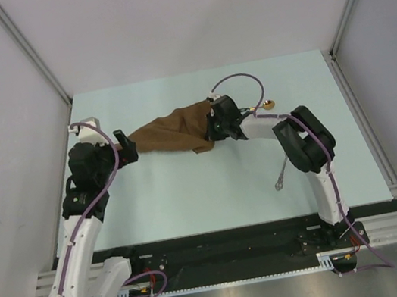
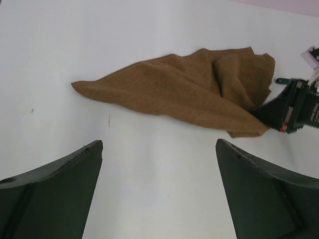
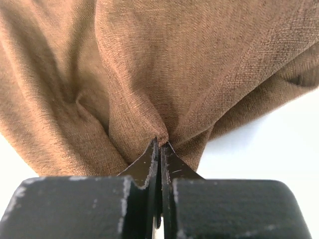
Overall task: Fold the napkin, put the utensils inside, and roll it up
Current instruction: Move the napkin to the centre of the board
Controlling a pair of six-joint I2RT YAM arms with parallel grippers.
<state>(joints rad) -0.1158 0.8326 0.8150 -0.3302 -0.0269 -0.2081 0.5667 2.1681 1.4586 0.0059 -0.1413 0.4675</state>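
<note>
Right wrist view: the two black, scuffed fingers point(image 3: 145, 167) of the right end effector point(image 3: 159, 145) are pressed together on a pinched fold of the napkin point(image 3: 149, 74). It is a brown cloth with a fine woven grain, and it rises beyond them in soft, deep creases.

In the left wrist view the left end effector point(image 2: 158, 147) has its dark, wedge-shaped fingers wide apart with nothing between them, over the smooth pale bench point(image 2: 149, 30). Further on, the napkin lies as a crumpled long triangle, with its pointed corner at the left of that view and its bulky end at the right end effector.

In the top view a slim silver utensil point(image 1: 281, 177) lies on the bench near the right arm's elbow, well apart from the napkin. Whether it is the fork I cannot tell. Beyond it the napkin rests mid-bench, between the two end effectors.
</note>
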